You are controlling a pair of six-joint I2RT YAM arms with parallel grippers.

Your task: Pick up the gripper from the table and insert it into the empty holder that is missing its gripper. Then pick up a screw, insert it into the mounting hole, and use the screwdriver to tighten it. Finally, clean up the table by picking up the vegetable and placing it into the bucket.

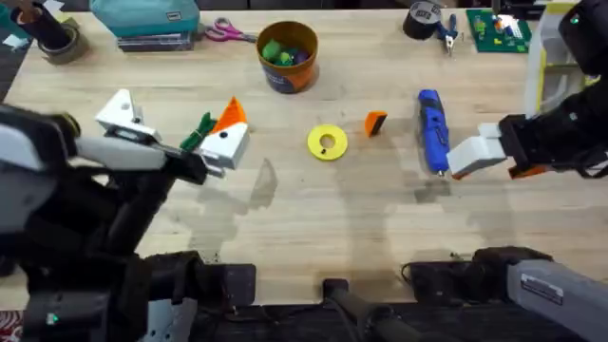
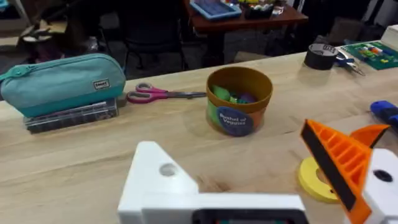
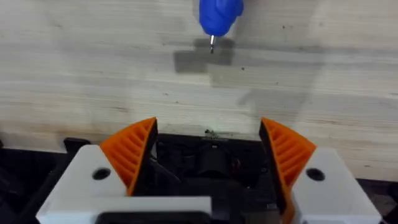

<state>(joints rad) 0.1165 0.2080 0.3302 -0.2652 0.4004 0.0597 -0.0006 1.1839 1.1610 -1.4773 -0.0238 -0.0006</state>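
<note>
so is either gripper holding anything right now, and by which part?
Nothing is held. The right gripper is open with the black hardware at the table's edge showing between its orange pads. The left gripper is open too, one finger missing its pad; the loose orange pad lies on the table.

The round orange-brown tub with a yellow-orange rim (image 2: 239, 99), standing near the far edge of the wooden bench, carries a dark blue round label (image 2: 234, 119) on its side. In the left wrist view its pale lettering seems to read "Bushel of Veggies", though the letters are small and not sharp. The teal fabric zip pouch (image 2: 61, 82), toward the far left corner of the bench, has a small white tag (image 2: 101, 84) with dark print too small to read.
</note>
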